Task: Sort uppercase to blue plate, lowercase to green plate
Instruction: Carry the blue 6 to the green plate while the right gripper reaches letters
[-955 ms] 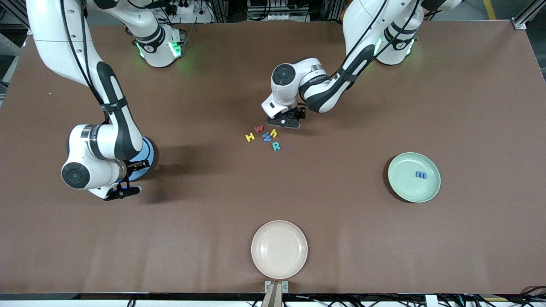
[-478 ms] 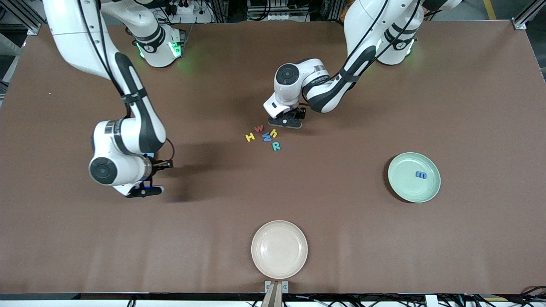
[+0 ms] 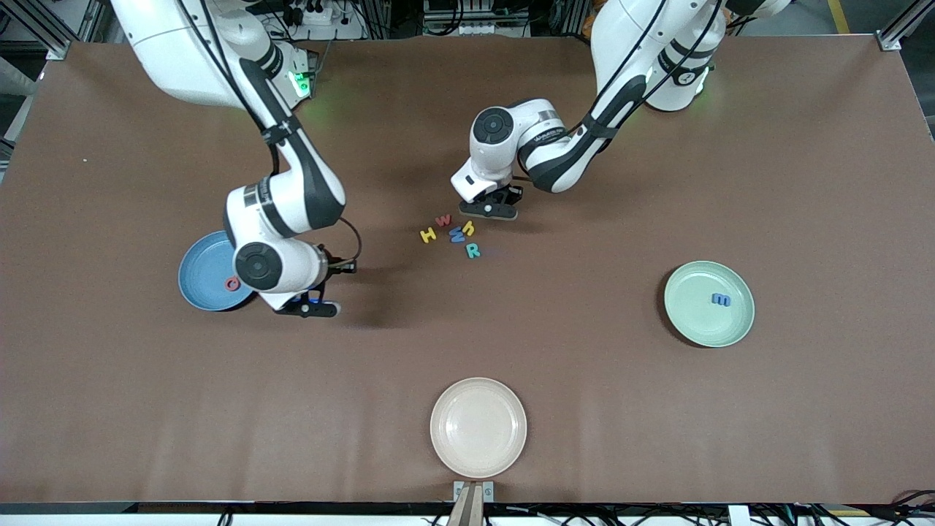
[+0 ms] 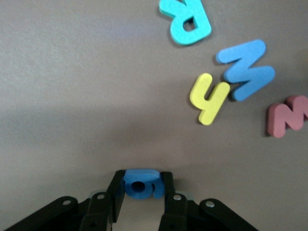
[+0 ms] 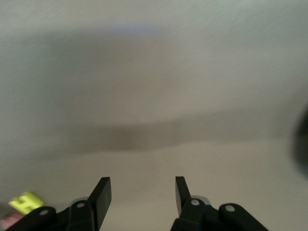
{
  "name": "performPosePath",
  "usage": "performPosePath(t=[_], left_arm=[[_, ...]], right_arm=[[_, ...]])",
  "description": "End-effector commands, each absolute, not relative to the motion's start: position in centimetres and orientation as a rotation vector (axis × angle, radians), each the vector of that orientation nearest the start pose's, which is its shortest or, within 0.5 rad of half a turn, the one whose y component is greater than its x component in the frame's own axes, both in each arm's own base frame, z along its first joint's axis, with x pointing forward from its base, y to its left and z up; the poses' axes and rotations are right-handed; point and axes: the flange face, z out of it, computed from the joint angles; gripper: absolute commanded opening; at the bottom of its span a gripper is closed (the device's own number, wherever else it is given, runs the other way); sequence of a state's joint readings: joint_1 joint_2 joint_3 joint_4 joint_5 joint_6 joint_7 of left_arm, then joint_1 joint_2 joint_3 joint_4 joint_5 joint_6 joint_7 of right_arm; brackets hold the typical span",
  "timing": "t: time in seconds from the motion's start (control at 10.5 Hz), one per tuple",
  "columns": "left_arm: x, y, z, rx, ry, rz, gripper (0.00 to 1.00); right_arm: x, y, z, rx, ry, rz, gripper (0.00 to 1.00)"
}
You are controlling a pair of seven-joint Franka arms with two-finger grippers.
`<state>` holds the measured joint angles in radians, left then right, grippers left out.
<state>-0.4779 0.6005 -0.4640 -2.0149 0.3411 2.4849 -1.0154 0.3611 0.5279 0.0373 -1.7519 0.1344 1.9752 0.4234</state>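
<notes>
My left gripper (image 3: 491, 211) is shut on the blue g (image 4: 141, 183), low at the table beside the letter cluster. In the cluster lie the yellow H (image 3: 428, 234), red w (image 3: 443, 220), blue W (image 3: 457, 234), yellow h (image 3: 469, 228) and teal R (image 3: 473, 250). The left wrist view shows the R (image 4: 190, 21), W (image 4: 245, 70), h (image 4: 209, 98) and w (image 4: 288, 115). The blue plate (image 3: 199, 264) holds the red Q (image 3: 232, 283). My right gripper (image 3: 307, 307) is open and empty beside that plate. The green plate (image 3: 694, 310) holds the blue m (image 3: 721, 299).
A cream-white plate (image 3: 478, 427) sits at the table edge nearest the front camera, with nothing on it. The right wrist view shows bare brown table between the fingers (image 5: 102, 192) and the yellow H (image 5: 26, 202) at its corner.
My right arm has swung from over the blue plate toward the table's middle, uncovering the plate and the red Q. My left gripper has barely moved and has just closed on the blue g.
</notes>
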Motion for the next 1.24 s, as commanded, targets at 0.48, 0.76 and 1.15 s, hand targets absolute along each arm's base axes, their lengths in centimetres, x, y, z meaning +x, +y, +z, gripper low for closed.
performPosePath(t=[0.48,0.76,1.15], left_arm=[[49.0,-34.7,29.8,-3.116,0.062,-0.092,0.0],[54.8,-23.6,32.8,-3.078,0.187,-0.062,0.0],[58.4,-8.2,30.3,-3.004,0.303,0.057,0.0]], right_arm=[[50.6,35.4,25.7,-3.036,0.388,0.397,0.62],[47.9,40.3,26.4,-2.973,0.6,0.346,0.62],[45.6,43.4,25.2,-2.909,0.807,0.242,0.62]])
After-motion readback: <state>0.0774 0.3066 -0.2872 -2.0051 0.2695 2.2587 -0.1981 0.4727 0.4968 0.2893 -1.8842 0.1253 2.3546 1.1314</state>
